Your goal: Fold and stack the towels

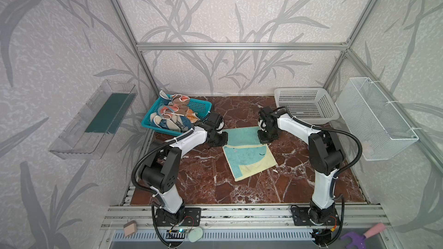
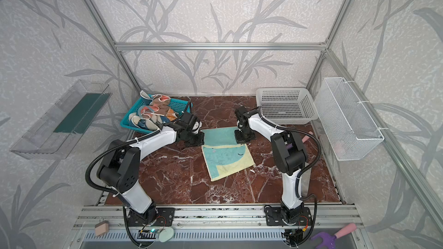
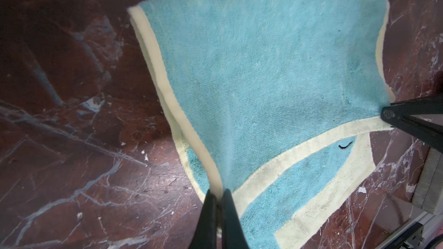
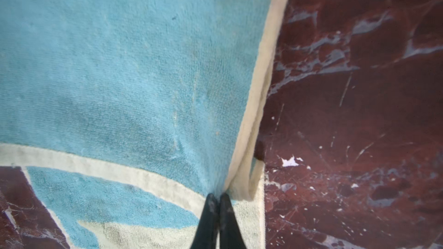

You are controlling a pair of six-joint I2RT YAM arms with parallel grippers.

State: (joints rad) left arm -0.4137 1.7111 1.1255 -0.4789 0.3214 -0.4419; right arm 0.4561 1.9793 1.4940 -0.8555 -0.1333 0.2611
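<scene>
Left gripper (image 3: 217,191) and right gripper (image 4: 217,195) clench corners of the blue-and-yellow terry towel (image 1: 249,159); likely folding its twelve-o'clock edge toward six.

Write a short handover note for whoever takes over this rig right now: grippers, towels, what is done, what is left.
Left gripper: jaws shut on the left corner of the blue-and-yellow towel, at its lifted edge.
Right gripper: jaws shut on the right corner.
That towel is on the table, far part turned over, fold unfinished.
Other towels: heaped in the teal basket.
Done: no stack visible.
Left: finish this fold, fold the rest, stack.
</scene>
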